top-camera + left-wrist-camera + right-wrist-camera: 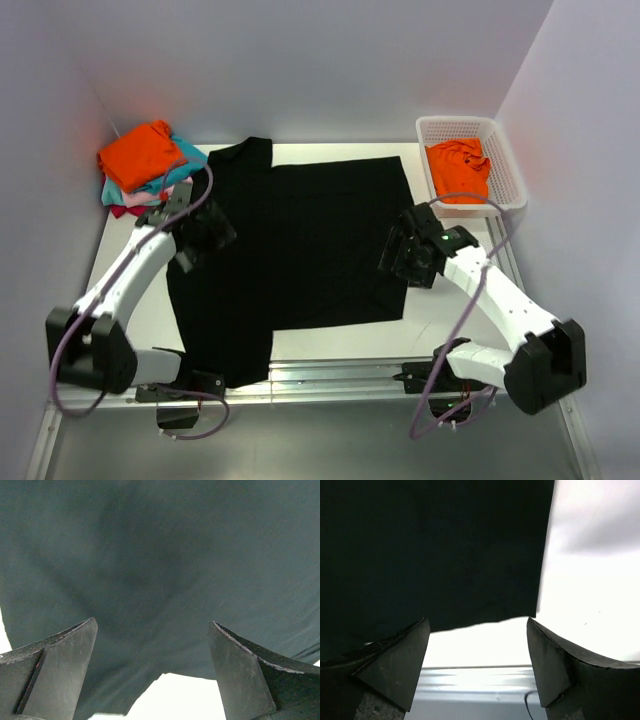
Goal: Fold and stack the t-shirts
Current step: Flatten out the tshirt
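Note:
A large black t-shirt (300, 240) lies spread flat on the white table (450, 215). My left gripper (203, 240) is open and empty, hovering over the shirt's left side near a sleeve. In the left wrist view black cloth (160, 555) fills the frame above the open gripper (152, 624). My right gripper (402, 256) is open and empty over the shirt's right edge. The right wrist view shows the open gripper (477, 621) just below the shirt's corner (430, 545). Folded shirts are stacked at the back left: orange (140, 152) on top, then teal (188, 156) and pink (124, 207).
A white lattice basket (508, 170) at the back right holds a crumpled orange shirt (460, 170). Grey walls close in the table at the back and sides. A metal rail (330, 375) runs along the near edge; it also shows in the right wrist view (475, 680).

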Available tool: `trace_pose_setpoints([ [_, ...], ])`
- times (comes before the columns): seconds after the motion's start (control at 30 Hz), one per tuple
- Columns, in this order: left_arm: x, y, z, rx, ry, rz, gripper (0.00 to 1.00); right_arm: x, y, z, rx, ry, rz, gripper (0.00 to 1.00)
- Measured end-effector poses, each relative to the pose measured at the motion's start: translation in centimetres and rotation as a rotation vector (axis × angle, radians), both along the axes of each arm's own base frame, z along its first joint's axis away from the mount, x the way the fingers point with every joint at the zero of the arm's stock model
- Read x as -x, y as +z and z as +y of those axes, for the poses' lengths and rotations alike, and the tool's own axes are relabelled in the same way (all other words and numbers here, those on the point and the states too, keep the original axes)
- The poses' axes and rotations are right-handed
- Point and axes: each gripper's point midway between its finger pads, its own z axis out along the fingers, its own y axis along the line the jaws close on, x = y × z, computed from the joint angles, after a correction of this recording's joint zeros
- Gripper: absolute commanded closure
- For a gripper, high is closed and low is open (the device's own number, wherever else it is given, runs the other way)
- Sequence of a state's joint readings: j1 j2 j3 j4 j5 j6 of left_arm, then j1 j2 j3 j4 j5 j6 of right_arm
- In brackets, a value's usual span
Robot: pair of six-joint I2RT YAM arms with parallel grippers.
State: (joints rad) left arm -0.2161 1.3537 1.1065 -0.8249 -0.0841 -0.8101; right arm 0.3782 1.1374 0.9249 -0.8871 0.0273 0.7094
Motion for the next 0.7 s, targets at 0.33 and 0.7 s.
trace_pose_setpoints([
  [0.33,7.8,0.3,0.3,0.107,0.073,-0.014,0.05,-0.9,-5.0,1.5,0.03,0.077,0.181,0.23],
  [0.7,9.1,-0.7,0.0,0.15,0.103,0.003,0.05,-0.4,-8.5,2.6,0.087,0.146,0.286,0.26],
])
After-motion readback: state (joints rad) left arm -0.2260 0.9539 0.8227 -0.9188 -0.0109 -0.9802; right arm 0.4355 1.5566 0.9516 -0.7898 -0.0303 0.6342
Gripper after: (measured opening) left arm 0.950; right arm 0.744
